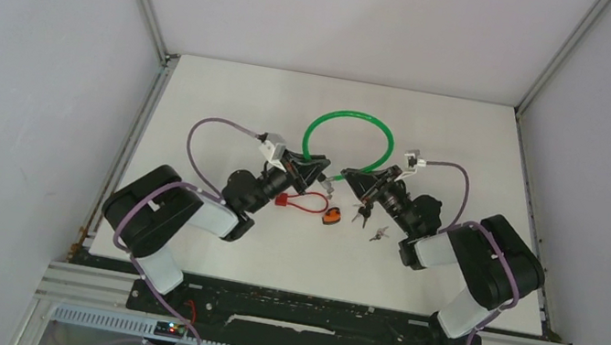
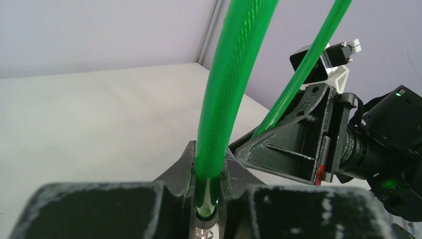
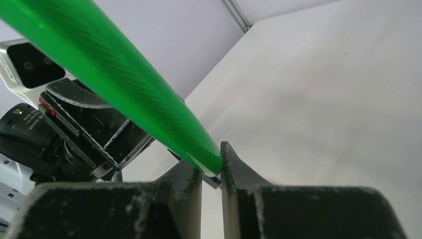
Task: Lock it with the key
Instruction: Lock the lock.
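Arms reach in from the near edge of the white table (image 1: 230,96). The left gripper (image 1: 318,172) is clamped tight on one end of the green cable lock (image 1: 352,117). In its wrist view the cable (image 2: 226,89) rises out from between the dark fingers (image 2: 181,164), with a metal tip (image 2: 206,219) showing low in the gap. Just in front of this arm's wrist, a small red piece with a thin red wire loop (image 1: 282,200) lies on the table, and an orange object (image 1: 332,217) sits beside it.

The cable arches up and away from both arms as a loop. Its other end comes down into the right gripper (image 1: 354,180), which is likewise closed on it. The right wrist view shows the green sheath (image 3: 114,69) ending right at the fingertips (image 3: 231,159). The two grippers face each other, near but apart.

What look like the keys (image 1: 378,233), too small to be sure, lie on the table just in front of the right wrist, held by neither gripper.
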Controlling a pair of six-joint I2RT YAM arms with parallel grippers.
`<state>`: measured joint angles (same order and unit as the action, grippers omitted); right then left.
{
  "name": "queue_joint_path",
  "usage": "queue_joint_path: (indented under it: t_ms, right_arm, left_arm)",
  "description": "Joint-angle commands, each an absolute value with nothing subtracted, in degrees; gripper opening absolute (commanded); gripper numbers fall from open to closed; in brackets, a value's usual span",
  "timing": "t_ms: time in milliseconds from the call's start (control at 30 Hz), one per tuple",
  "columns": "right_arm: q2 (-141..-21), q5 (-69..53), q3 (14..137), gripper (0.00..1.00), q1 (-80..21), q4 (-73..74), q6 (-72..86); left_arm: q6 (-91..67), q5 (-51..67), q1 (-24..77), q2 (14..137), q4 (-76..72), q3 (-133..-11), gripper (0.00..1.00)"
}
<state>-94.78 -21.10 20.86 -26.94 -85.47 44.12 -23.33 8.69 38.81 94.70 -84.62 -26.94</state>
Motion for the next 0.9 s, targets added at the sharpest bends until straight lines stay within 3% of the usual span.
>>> queue_joint_path:
  t_ms: [0,233,633,867]
  right_arm:
    - [-97.6,-29.2,24.4,0.00,-29.8,-87.1,42.3]
    - [-99.0,-28.3,25.2,0.01,-30.6,-87.2,42.7]
    - [-95.2,-28.6,23.5,0.44,-29.6,-87.2,36.6]
    - [-91.4,-30.8,21.9,0.49,-30.7,-87.2,31.8]
  left_arm:
    - [-23.9,9.7,39.7,91.3,-91.3,-27.1,0.00]
    - [-23.7,9.5,39.6,90.1,-91.3,-26.9,0.00]
    - [-25.8,10.2,37.1,90.1,-91.3,-28.4,0.00]
    - [-22.3,7.7,37.0,87.5,-91.3,-26.6,0.00]
